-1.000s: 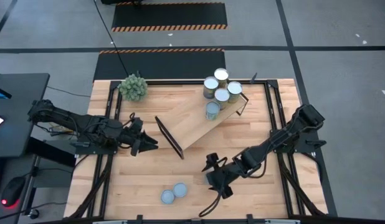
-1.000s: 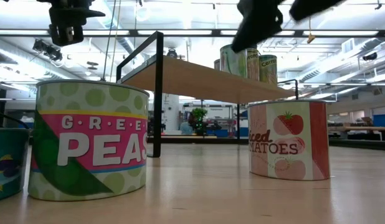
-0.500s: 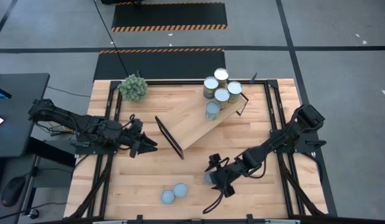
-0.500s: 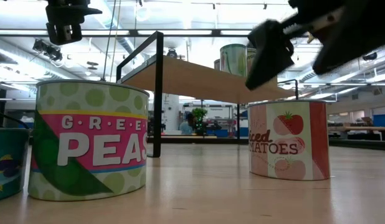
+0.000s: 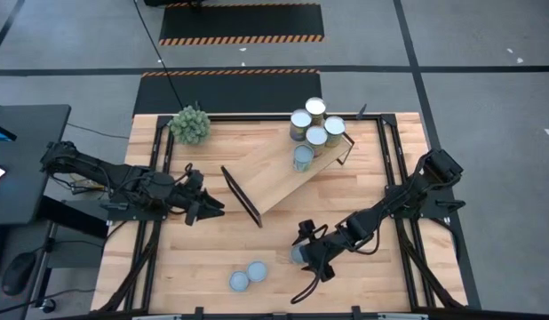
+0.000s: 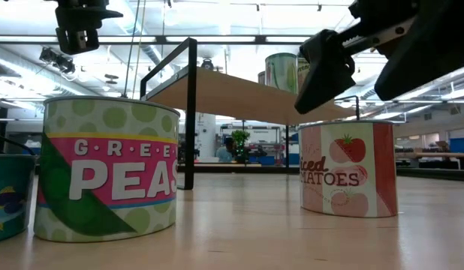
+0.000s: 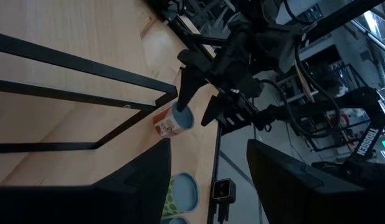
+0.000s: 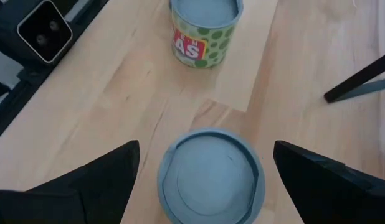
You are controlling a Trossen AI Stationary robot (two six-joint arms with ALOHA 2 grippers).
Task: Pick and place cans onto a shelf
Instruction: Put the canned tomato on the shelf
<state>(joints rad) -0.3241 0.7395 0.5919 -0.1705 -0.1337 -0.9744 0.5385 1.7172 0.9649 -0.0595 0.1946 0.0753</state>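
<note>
Five cans [image 5: 312, 127] stood on the shelf [image 5: 279, 174] while the right gripper [image 8: 199, 163], wide open and empty, hovered straddling the tomato can [image 8: 210, 175], needing to descend and close.

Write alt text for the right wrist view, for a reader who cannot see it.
The right gripper hangs with its two dark fingers spread wide on either side of a small metal can with a round blue-grey top, on the light wood tabletop. Beyond it stands a green-dotted can with a blue-grey lid.
</note>
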